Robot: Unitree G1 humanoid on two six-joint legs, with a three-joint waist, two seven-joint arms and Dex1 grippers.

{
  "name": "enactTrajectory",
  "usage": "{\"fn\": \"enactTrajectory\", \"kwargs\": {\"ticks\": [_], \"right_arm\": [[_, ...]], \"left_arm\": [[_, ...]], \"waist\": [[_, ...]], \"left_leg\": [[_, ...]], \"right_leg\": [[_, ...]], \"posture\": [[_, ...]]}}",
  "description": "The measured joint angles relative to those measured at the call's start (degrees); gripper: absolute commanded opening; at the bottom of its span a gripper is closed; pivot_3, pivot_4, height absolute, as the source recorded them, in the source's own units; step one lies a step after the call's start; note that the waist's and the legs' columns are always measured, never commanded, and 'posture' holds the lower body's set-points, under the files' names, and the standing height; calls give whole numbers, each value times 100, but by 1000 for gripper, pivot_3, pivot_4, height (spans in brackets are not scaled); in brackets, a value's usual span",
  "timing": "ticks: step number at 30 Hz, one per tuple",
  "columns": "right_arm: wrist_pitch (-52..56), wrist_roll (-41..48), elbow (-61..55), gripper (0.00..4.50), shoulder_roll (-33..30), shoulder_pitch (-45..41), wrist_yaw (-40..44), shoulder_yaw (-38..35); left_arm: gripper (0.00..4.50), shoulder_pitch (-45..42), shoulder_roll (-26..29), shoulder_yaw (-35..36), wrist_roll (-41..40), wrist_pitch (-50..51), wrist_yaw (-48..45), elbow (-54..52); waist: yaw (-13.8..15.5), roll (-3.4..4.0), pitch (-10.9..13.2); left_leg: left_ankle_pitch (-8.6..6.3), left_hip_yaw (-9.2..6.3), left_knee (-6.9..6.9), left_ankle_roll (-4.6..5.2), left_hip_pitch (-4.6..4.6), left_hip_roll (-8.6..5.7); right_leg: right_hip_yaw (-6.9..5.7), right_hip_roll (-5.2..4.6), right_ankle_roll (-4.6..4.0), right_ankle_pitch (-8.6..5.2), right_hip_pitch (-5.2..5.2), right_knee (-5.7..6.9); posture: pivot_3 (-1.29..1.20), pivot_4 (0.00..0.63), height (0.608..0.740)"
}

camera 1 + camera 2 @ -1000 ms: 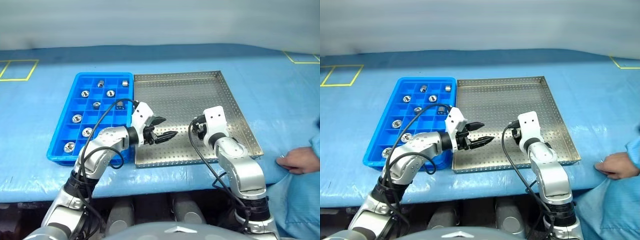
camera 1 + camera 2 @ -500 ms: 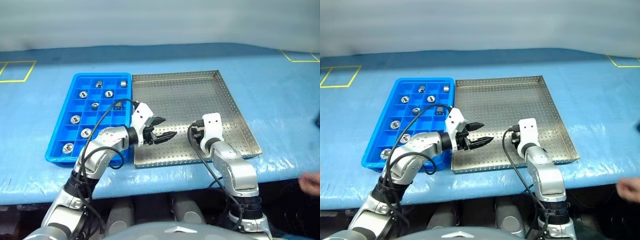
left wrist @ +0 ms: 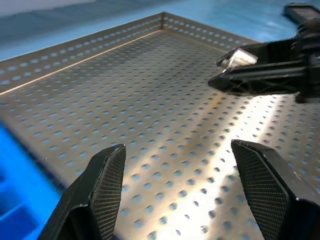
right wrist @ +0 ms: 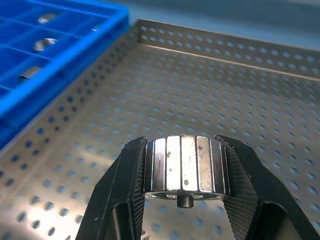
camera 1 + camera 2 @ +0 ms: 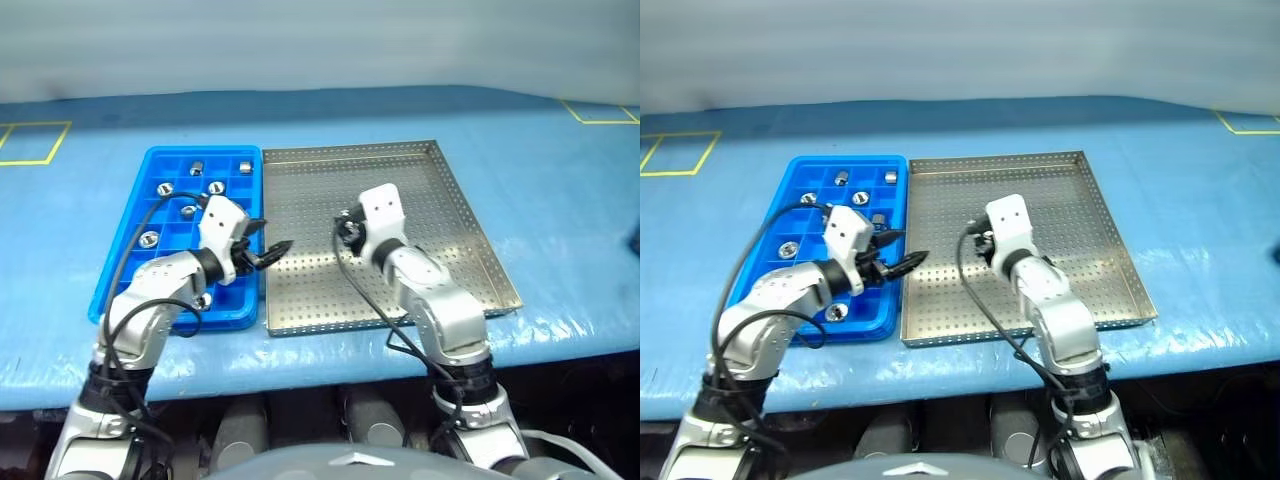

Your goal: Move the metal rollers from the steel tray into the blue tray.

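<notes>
Steel shows bare across the steel tray (image 5: 400,235): the one roller (image 4: 184,169) left sits clamped in the right gripper (image 4: 184,200) jaws, above the perforated floor. The left gripper (image 3: 180,195) hangs with jaws apart and empty at the seam between trays. Farther off, the blue tray (image 5: 140,285) holds the other metal rollers (image 5: 217,187); its near compartments lie hidden under the left arm, so no count is sure.

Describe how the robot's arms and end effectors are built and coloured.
Both arms have silver-grey segmented shells with black joints and a loose black cable looping along each. Each wrist carries a white block. The left end effector and right end effector have two black tapered fingers with finely ribbed inner pads.
</notes>
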Motion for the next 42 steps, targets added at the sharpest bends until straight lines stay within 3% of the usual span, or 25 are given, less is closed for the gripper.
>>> {"fn": "enactTrajectory", "kwargs": {"ticks": [7,14,28,30,33,42], "right_arm": [[-1126,-27,1624,1728,602,-711,609,860],[-2034,-4,2764,1728,1018,-1166,1017,951],[-2986,-49,4658,1728,992,-2086,1228,488],[-3047,-58,4715,2440,991,-2099,1233,459],[-3081,-53,4712,3158,991,-2098,1230,416],[-3022,-2,3577,3158,923,-1796,730,46]], "left_arm": [[3689,912,127,921,-17,96,430,-756],[3689,1544,4,1182,-175,241,749,-1488],[3689,1401,-120,977,-231,308,1046,-1672],[3689,1359,-120,906,-230,308,1038,-1671],[3689,1247,-120,810,-231,310,1032,-1605],[3689,883,-201,426,-223,303,1004,-1260]], "waist": [[424,-3,1],[750,-5,1],[845,-5,1],[838,-5,1],[836,-4,1],[814,-4,1]], "left_leg": [[-2,-3,-15,0,-5,-4],[2,-5,-9,-6,1,-4],[6,-7,-22,-13,9,-3],[6,-7,-24,-13,9,-3],[6,-7,-26,-13,9,-3],[6,-8,-24,-14,6,-4]], "right_leg": [[-12,-12,-3,-1,-2,-12],[-19,-14,-29,-16,5,-12],[-22,-9,-34,-14,4,-8],[-22,-9,-33,-14,4,-9],[-23,-9,-31,-13,2,-7],[-23,-10,-30,-13,3,-10]], "posture": [[214,150,740],[296,150,740],[279,150,740],[272,150,740],[251,150,740],[184,150,740]]}}
